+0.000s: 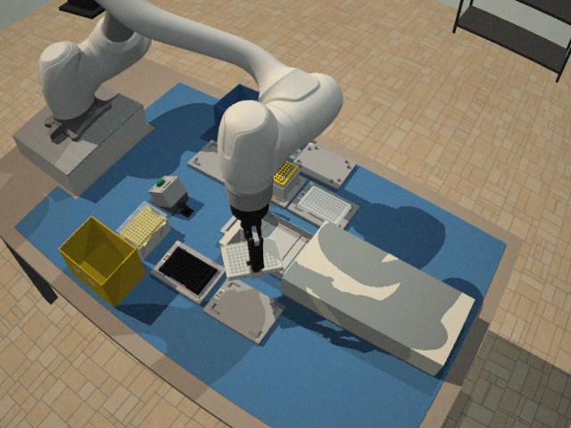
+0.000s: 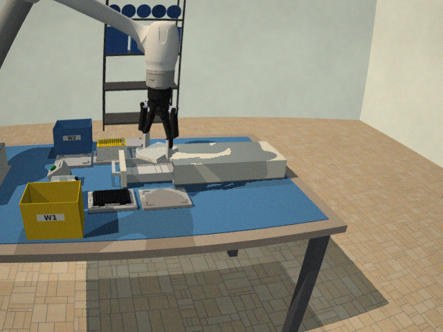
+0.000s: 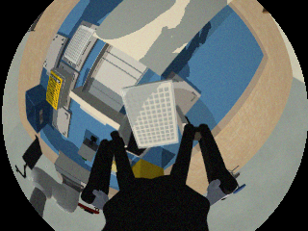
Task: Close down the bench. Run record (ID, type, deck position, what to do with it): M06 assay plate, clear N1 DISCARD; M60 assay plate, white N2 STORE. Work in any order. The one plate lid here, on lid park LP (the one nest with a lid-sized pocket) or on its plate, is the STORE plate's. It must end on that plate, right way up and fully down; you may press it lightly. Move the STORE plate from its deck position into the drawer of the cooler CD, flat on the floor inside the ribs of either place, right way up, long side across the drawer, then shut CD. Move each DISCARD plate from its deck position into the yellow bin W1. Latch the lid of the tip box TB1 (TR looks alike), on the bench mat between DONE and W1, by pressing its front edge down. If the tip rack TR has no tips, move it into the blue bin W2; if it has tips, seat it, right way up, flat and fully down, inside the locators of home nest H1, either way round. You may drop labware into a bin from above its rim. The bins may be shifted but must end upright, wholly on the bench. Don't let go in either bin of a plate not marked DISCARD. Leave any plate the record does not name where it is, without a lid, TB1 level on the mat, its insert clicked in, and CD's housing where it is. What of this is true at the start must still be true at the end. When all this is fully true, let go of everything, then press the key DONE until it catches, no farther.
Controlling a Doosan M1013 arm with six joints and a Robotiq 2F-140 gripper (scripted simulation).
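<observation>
From where I stood, the gripper (image 2: 157, 144) hung straight down from the white arm (image 1: 258, 138), its fingers (image 2: 167, 150) clenched on the two sides of the white assay plate (image 1: 249, 259), which was lifted off the bench and sat a little askew above the pulled-out drawer (image 2: 142, 170) of the cooler (image 1: 377, 294). The plate carried no lid. From above, the plate overlapped the drawer's front corner and the edge of the bare nest (image 1: 243, 309) just beside it; whether it touched anything below, I could not tell. The drawer stood open toward the left end of the long grey cooler housing. Next to the bare nest lay a black plate (image 1: 185, 270) on its own nest, and beyond that the yellow bin W1 (image 2: 51, 214) stood upright near the table's front corner. A tip box with a clear lid (image 1: 143, 226) sat on the blue bench mat (image 1: 322, 368) between the yellow bin and the small grey block bearing the green key (image 1: 160, 182). Behind the arm, another plate with a clear grid top (image 1: 322, 203) rested on a nest near the cooler's back side, a rack with a yellow insert (image 1: 285, 172) stood beside it, and the blue bin W2 (image 2: 72, 137) was at the far edge of the mat.
</observation>
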